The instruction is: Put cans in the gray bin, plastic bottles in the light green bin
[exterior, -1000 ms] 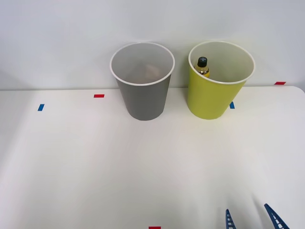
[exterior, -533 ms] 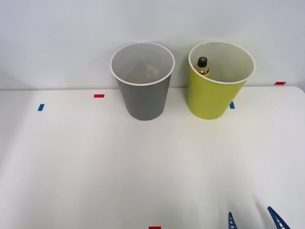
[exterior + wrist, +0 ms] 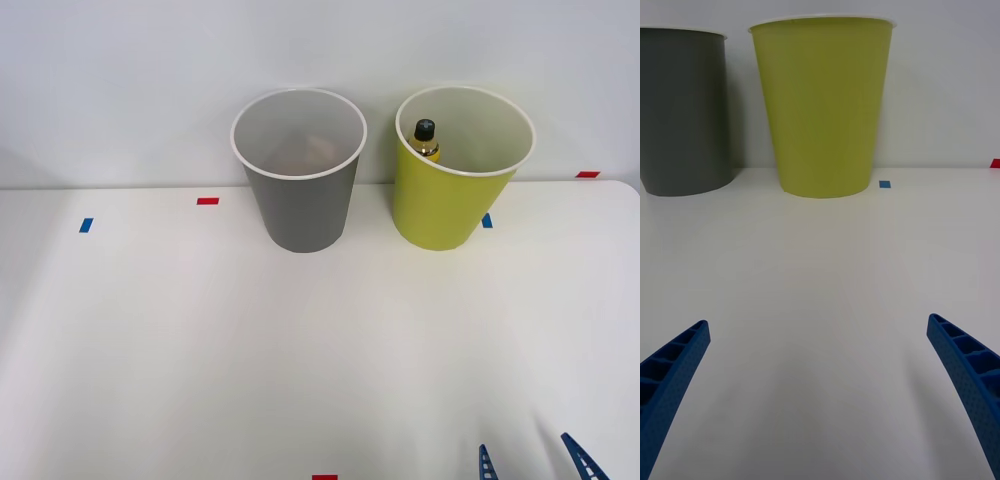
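Apparently done: bottle (image 3: 425, 139) upright inside green bin (image 3: 440, 215), upper right of frame; gray bin (image 3: 300, 215) beside it. Counter (image 3: 200, 350) bare. Claw (image 3: 532, 462) wide open, empty, lower right.

Overhead front, low wrist; shared bins (image 3: 300, 170)

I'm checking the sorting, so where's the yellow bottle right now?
In the front view the bottle stands inside the green bin, against its left wall, at the table's far edge to the right of the gray bin.
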